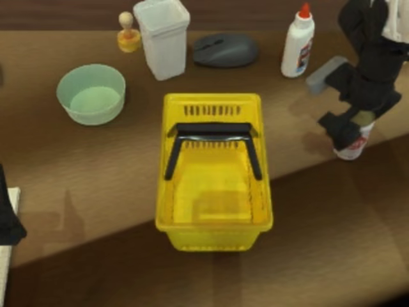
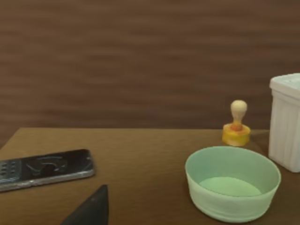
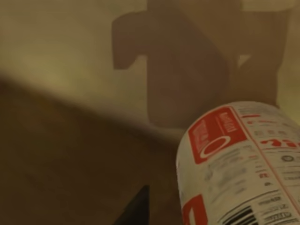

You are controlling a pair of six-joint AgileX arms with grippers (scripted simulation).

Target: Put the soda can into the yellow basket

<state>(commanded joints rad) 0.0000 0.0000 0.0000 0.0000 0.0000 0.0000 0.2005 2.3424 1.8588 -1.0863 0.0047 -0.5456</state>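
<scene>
Brown tabletop: right gripper sits over the can — grip state unclear. Light, rigid, slick — clamp mid-body, then basket.

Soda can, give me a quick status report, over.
Right gripper down over the can at table's right; grip not confirmed. Left arm parked at left edge. Can outside the basket. Nothing between them.
</scene>
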